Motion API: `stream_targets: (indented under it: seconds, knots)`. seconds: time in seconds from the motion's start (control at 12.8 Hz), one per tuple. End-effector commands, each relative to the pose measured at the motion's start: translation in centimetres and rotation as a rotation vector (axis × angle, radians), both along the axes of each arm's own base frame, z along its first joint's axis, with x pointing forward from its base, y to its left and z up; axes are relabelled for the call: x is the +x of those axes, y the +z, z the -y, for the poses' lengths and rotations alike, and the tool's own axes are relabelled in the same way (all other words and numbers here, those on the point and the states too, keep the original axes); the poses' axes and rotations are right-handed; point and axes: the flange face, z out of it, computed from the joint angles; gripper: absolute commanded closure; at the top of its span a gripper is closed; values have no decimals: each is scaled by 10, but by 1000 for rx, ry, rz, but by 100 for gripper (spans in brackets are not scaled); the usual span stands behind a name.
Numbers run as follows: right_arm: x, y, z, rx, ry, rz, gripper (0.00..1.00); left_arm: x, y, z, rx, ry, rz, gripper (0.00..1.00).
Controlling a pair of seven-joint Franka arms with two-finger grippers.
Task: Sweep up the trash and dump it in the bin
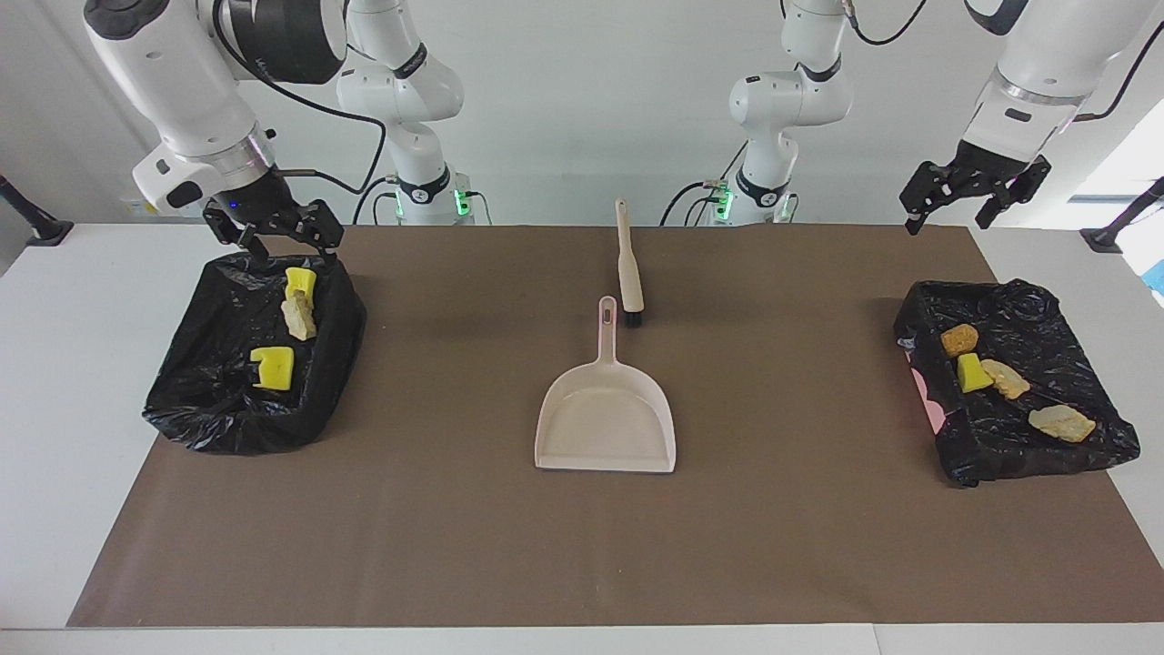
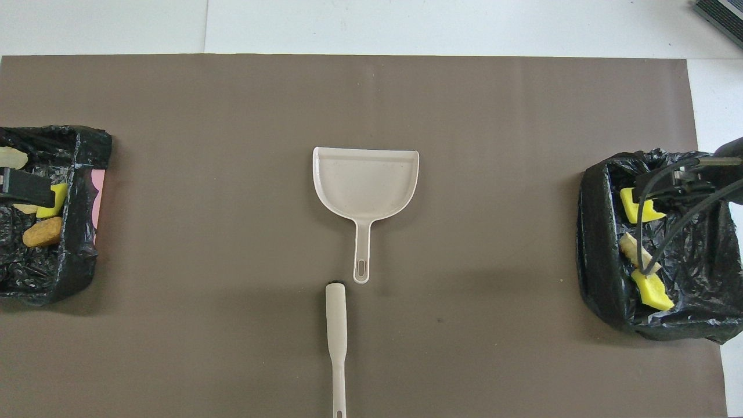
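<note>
Hovering open, empty: right pincer (image 1: 273, 238) over bin (image 1: 182, 400) at right arm's end; left pincer (image 1: 973, 196) over surface (image 1: 91, 364) near other bin (image 1: 1091, 318). Trash (image 1: 273, 367) in both bins. Dustpan (image 1: 607, 414), brush (image 1: 627, 268) mid-mat, untouched.

Around the dustpan (image 1: 606, 420) my way is open on nearly every side: bare brown mat (image 1: 782, 528) toward both ends. Only the brush (image 1: 628, 264) lies just beside its handle, nearer my bases. Well apart, two black-lined bins (image 1: 241, 400) (image 1: 1028, 437) block the mat's ends.
</note>
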Motion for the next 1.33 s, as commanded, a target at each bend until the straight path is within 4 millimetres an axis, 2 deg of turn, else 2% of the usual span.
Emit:
stream_targets:
  seconds: [0.0, 1.25]
  knots:
    - [2, 1, -2, 3, -12, 2, 0, -9, -1, 2, -33, -72, -2, 0]
    - [2, 1, -2, 4, -9, 2, 0, -3, 6, 15, -106, -29, 41, 0]
